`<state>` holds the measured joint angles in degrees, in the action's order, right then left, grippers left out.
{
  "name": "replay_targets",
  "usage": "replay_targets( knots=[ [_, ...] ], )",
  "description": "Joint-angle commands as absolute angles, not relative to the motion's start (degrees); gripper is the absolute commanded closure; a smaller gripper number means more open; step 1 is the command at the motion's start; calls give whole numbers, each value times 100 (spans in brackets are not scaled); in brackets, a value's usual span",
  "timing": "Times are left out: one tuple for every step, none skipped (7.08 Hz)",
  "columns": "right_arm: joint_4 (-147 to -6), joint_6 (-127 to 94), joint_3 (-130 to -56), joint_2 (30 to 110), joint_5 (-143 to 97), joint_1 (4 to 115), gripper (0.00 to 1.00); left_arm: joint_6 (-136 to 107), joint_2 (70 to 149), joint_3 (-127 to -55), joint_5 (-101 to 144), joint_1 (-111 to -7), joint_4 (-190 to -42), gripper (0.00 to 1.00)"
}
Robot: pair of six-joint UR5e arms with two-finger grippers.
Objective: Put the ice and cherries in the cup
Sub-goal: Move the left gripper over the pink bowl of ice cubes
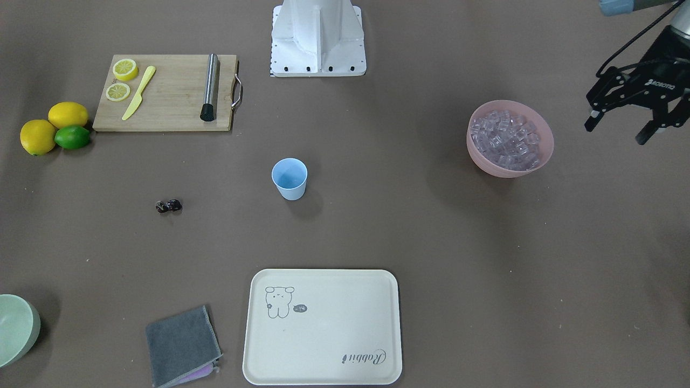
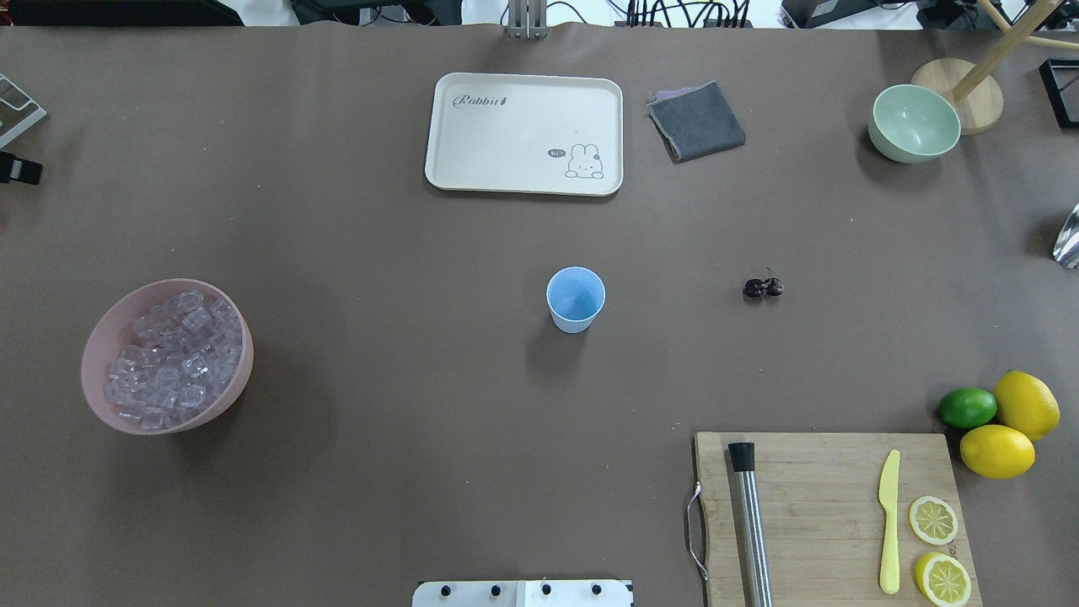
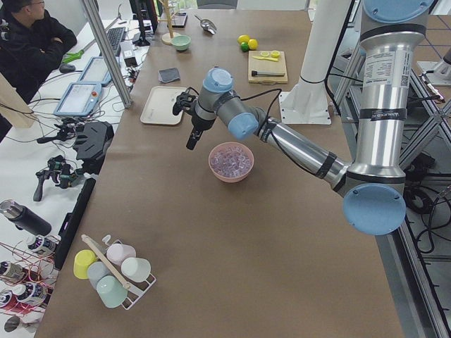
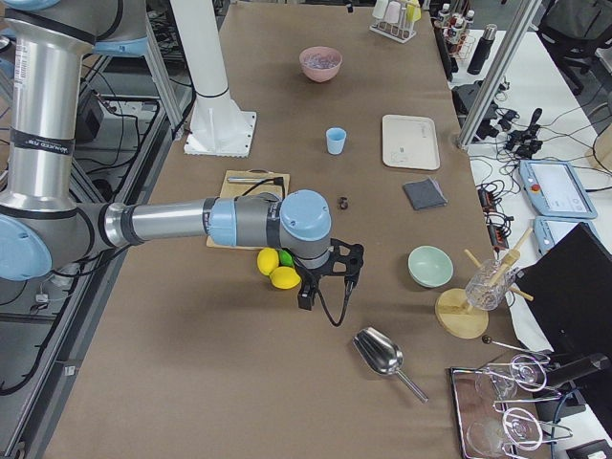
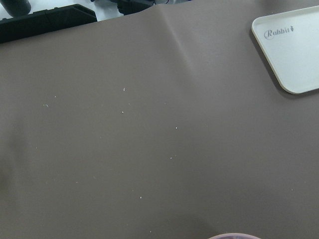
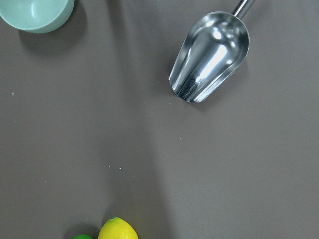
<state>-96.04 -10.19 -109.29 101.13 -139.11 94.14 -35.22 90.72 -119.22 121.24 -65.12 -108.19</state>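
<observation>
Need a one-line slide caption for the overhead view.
Empty blue cup in the middle, cherries lying to the robot's right, pink bowl heaped with ice to its left.

- Left arm (image 3: 296, 148): reaches out from its upright column, elbow bent, forearm close to level.
- Left end effector (image 1: 619, 128): black, two-finger, held in the air and pointing down. Its fingers (image 1: 593, 119) are spread wide apart.
- Right arm (image 4: 172, 222): stretched out close to level from its column, with the wrist (image 4: 304, 222) turned downward.
- Right end effector (image 4: 327, 287): black, held in the air and pointing down. Its fingers are spread wide apart.
</observation>
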Motion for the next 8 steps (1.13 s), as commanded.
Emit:
replay_targets(
  knots=[
    [-9598, -1020, -10934, 10108, -14027, 9413, 0, -4304, 8992, -11944, 11681, -5830, -10837, 2],
    [-9598, -1020, -10934, 10107, -14027, 9413, 0, -4855, 8852, -11944, 11167, -5253, -11063, 2],
    [-9598, -1011, -10934, 10107, -14027, 9413, 0, -4956, 8616, -11918, 10884, -4829, -11483, 2],
    [-9598, -1011, -10925, 10107, -14027, 9413, 0, -5366, 8352, -11892, 10863, -4608, -11948, 2],
    [-9598, -1011, -10925, 10107, -14027, 9413, 0, -5414, 8289, -11866, 10855, -4484, -12049, 2],
    [-9598, -1019, -10925, 10107, -14027, 9413, 0, -5414, 8323, -11804, 10854, -4317, -12041, 2],
    [-9598, -1011, -10916, 10107, -14027, 9413, 0, -5388, 8428, -11673, 10863, -4255, -12050, 3],
    [-9598, -1011, -10925, 10107, -14027, 9413, 0, -5388, 8620, -11489, 10863, -4245, -12050, 3]
  ],
)
